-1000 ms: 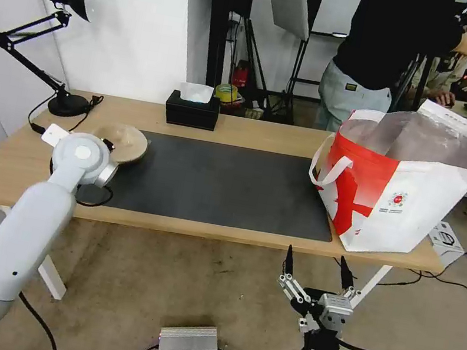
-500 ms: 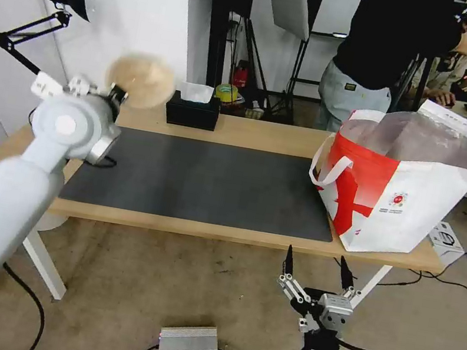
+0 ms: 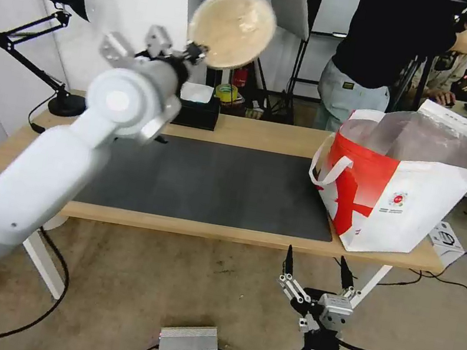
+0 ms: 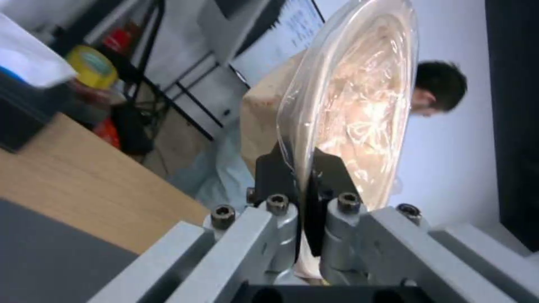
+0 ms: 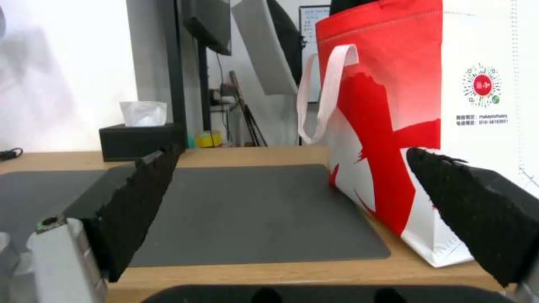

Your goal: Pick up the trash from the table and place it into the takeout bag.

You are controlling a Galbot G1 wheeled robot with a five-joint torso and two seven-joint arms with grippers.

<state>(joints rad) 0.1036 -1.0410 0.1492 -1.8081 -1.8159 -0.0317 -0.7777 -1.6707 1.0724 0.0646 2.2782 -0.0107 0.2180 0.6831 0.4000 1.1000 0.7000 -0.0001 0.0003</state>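
One shallow beige pulp bowl (image 3: 233, 21), film-covered, hangs tilted on edge high above the light-wood table (image 3: 264, 134), its rim pinched between the left gripper (image 4: 303, 176) fingers, as the left wrist view shows close up. Below the table's front edge, the right gripper (image 3: 316, 268) waits spread wide, facing the white-and-red takeout bag (image 5: 427, 118).

My left arm (image 3: 55, 169) smears with blur in the head view. Takeout bag (image 3: 416, 188) interior: contents unreadable. Left wrist view crops the pulp bowl (image 4: 359, 97).
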